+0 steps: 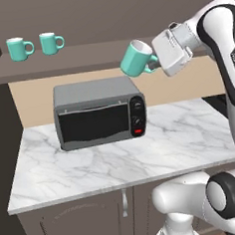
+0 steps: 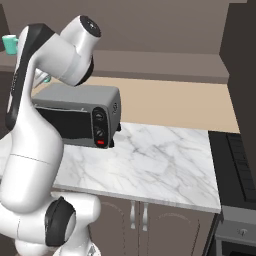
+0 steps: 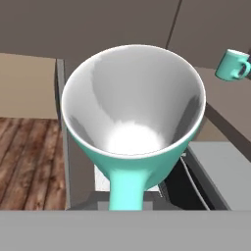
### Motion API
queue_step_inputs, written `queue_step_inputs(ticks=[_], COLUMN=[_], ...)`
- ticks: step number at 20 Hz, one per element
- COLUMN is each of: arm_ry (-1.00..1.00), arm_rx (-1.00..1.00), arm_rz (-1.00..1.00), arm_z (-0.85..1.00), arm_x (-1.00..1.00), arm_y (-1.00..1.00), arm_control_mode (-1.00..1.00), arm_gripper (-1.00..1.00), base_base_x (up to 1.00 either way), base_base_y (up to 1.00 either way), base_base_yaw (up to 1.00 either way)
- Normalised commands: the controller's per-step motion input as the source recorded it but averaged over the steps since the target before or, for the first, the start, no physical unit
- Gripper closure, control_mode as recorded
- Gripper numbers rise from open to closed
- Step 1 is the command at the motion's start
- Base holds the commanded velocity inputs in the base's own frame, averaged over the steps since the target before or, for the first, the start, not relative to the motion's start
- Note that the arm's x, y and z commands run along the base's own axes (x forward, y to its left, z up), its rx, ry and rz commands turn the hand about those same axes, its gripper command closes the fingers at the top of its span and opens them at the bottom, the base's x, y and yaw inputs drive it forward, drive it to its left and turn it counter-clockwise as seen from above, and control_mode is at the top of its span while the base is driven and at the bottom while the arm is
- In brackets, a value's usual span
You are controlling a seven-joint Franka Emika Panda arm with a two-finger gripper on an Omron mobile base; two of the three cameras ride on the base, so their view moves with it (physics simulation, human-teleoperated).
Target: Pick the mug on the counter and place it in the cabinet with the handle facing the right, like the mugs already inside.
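Teal mug [image 1: 135,58] hangs tilted above the toaster oven [image 1: 99,112], the gripper [image 1: 158,60] pinching its handle; two matching mugs [image 1: 20,48] sit on the cabinet [image 1: 85,64] shelf. Hand view: the rim faces the camera. Carry step; next, level it and set it on the shelf, handle right.

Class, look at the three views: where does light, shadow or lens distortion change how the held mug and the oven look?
Hand view: the mug looms stretched into a funnel, a bright patch on its white floor. Left base view: soft even light, the oven door glossy black with faint reflections, the pincer shut on the mug's handle. Right base view: the arm blocks part of the shelf's left side; no blur.
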Motion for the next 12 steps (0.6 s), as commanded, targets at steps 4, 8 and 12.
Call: queue_step_inputs(ticks=[4, 8, 12], arm_ry=[0.00, 0.00, 0.00], arm_rx=[0.00, 0.00, 0.00], arm_rz=[-0.01, -0.02, -0.02], arm_z=[0.00, 0.00, 0.04], arm_x=[0.46, 0.46, 0.38], arm_y=[-0.19, -0.12, 0.00], arm_control_mode=[-1.00, -1.00, -1.00], arm_gripper=[1.00, 1.00, 1.00], base_base_x=[0.00, 0.00, 0.00], base_base_y=[0.00, 0.00, 0.00], base_base_yaw=[0.00, 0.00, 0.00])
